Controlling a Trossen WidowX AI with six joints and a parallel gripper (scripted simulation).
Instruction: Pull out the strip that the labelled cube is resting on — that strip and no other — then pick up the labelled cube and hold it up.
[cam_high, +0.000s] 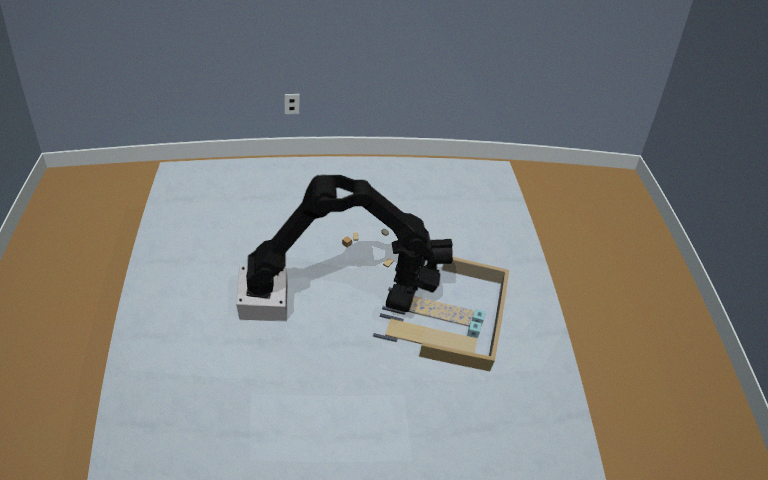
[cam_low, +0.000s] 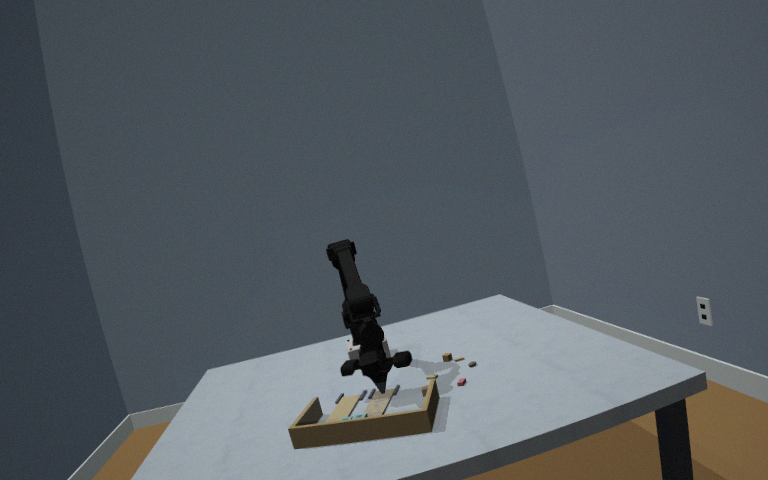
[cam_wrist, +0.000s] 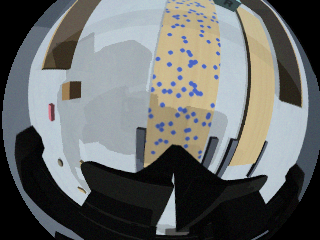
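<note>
Labelled cube is one of two teal cubes (cam_high: 479, 315) (cam_high: 474, 328) inside the open wooden frame (cam_high: 502, 311) (cam_low: 362, 431) (cam_wrist: 292, 75), toward the right edge of the surface (cam_high: 198, 396) (cam_low: 566, 384) (cam_wrist: 117, 27) in the top view; can't tell which one. Left to right there: arm base (cam_high: 262, 312) nearer the left edge, small loose wooden block (cam_high: 346, 241) (cam_low: 446, 357), then hand (cam_high: 398, 308) (cam_low: 382, 391) (cam_wrist: 175, 148) narrow, fingertips together, over the near end of the blue-speckled strip (cam_high: 444, 311) (cam_low: 378, 403) (cam_wrist: 185, 75). That strip runs to the cubes, plain strip (cam_high: 430, 335) (cam_low: 344, 407) (cam_wrist: 261, 75) beside it.
</note>
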